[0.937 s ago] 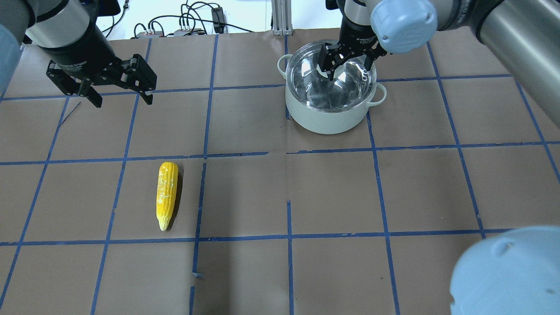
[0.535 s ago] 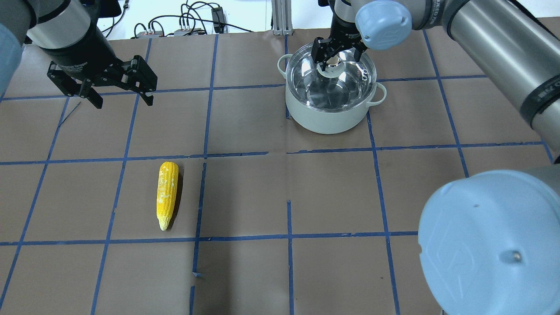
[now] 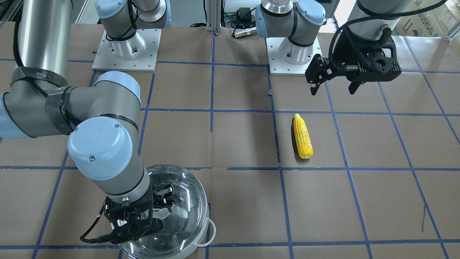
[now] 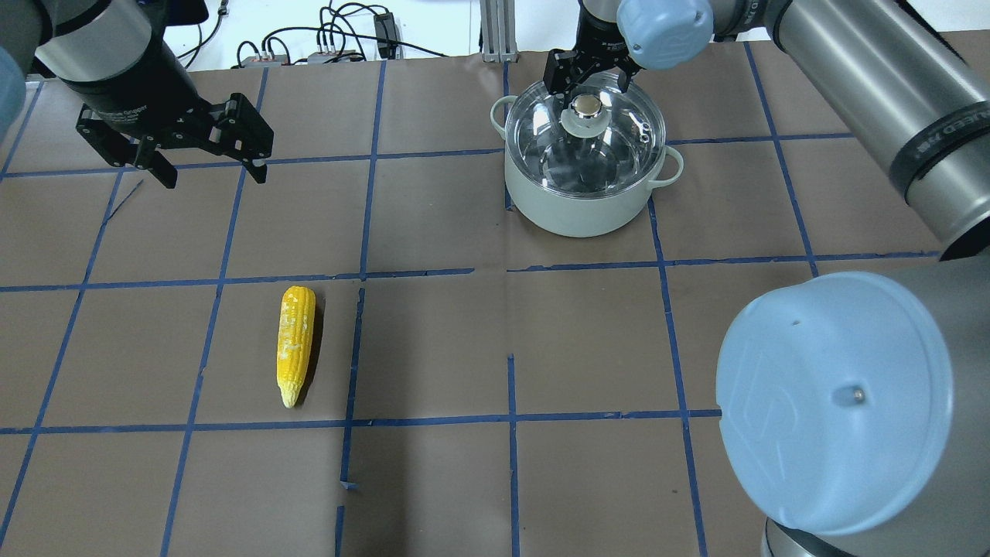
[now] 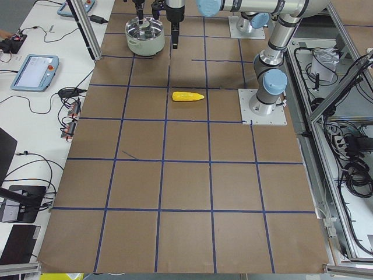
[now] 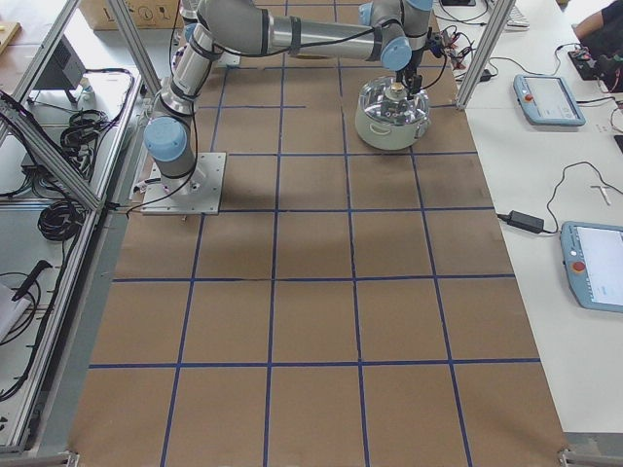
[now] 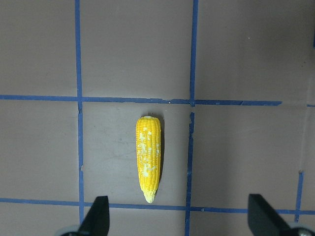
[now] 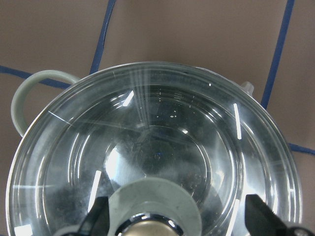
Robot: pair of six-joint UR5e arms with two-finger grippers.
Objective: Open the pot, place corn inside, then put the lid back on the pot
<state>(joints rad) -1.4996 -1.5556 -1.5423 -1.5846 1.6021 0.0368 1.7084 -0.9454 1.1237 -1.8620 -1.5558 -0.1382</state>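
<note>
Front-facing view: you can read "UNIVERSAL" on the cardboard box (image 3: 431, 18) at the top right. The lid (image 3: 187, 190) sits on the pot (image 3: 212, 230).

Overhead: through the glass you see the pot's shiny bottom. The corn (image 4: 296, 344) lies on the table (image 4: 588, 480), well apart from the pot. Lettering above the left gripper (image 4: 214, 178) probably reads "Gripper".

Left wrist view: its jaws stand wide above the corn.

Right wrist view: the right gripper (image 8: 177, 216) is spread wide either side of the knob (image 8: 150, 206), not touching it.

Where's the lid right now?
Overhead view: the lid sits on the pot, far side of the table, right of centre, right hand open over its knob.
</note>
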